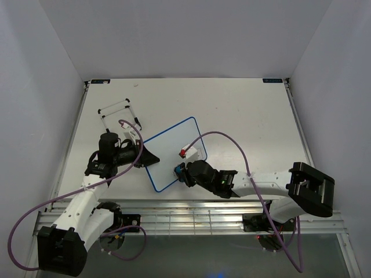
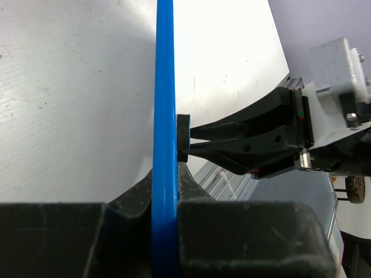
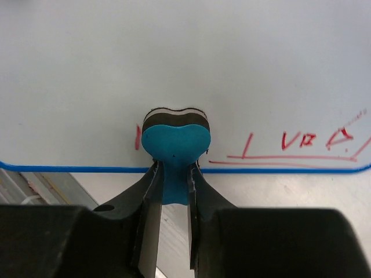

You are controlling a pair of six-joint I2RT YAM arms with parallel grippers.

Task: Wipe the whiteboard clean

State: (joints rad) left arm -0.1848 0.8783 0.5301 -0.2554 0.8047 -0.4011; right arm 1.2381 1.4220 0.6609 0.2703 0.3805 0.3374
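Observation:
The whiteboard (image 1: pixel 168 145), white with a thin blue frame, is held up tilted over the middle of the table. My left gripper (image 1: pixel 148 157) is shut on its left edge; in the left wrist view the blue frame (image 2: pixel 165 104) runs edge-on between that gripper's (image 2: pixel 168 200) jaws. My right gripper (image 1: pixel 182 172) is shut on the blue bow-shaped eraser (image 3: pixel 175 145), whose dark pad rests on the board (image 3: pixel 174 58) just inside the near frame. Red handwritten marks (image 3: pixel 301 142) lie right of the eraser, and one short red stroke (image 3: pixel 138 137) sits at its left.
A white-and-black wire stand (image 1: pixel 119 113) sits at the back left of the table, behind the left arm. The metal rail (image 1: pixel 191 217) at the table's near edge lies just below the board. Purple cables (image 1: pixel 232 142) loop over both arms.

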